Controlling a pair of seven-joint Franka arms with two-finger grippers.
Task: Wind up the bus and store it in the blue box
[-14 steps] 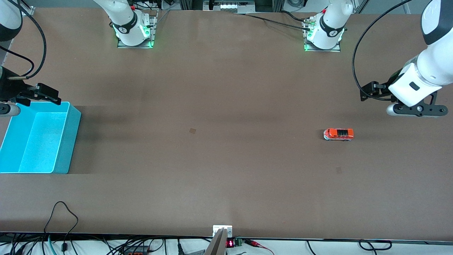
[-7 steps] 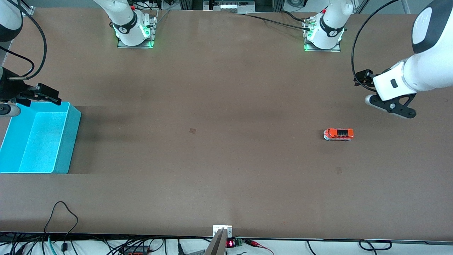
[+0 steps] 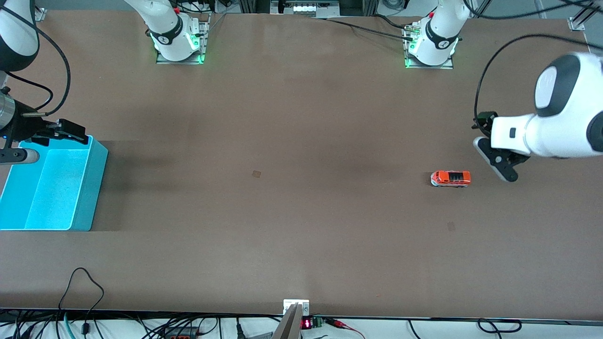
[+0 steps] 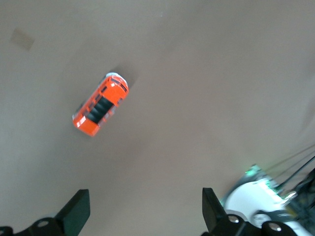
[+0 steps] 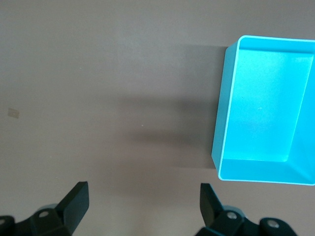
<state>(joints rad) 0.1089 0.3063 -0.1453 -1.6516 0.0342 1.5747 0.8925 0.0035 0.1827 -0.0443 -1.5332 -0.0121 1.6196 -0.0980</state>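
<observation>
The small orange bus [image 3: 451, 179] stands on the brown table toward the left arm's end; in the left wrist view it [image 4: 101, 104] lies some way from the fingers. My left gripper [image 3: 496, 160] hovers over the table beside the bus, open and empty [image 4: 145, 211]. The cyan blue box [image 3: 52, 188] sits empty at the right arm's end of the table. My right gripper [image 3: 19, 148] hangs over the box's edge nearest the robot bases, open and empty [image 5: 142, 204]. The right wrist view shows the box [image 5: 261, 113] off to one side of the fingers.
The two arm bases [image 3: 176, 40] [image 3: 431, 44] stand along the table edge farthest from the front camera. A small dark mark [image 3: 256, 173] is on the table's middle. Cables [image 3: 85, 282] lie at the edge nearest the front camera.
The left arm has swung down and toward the bus, its hand turning as it went. The right arm has shifted slightly over the box's edge. The bus and box have not moved.
</observation>
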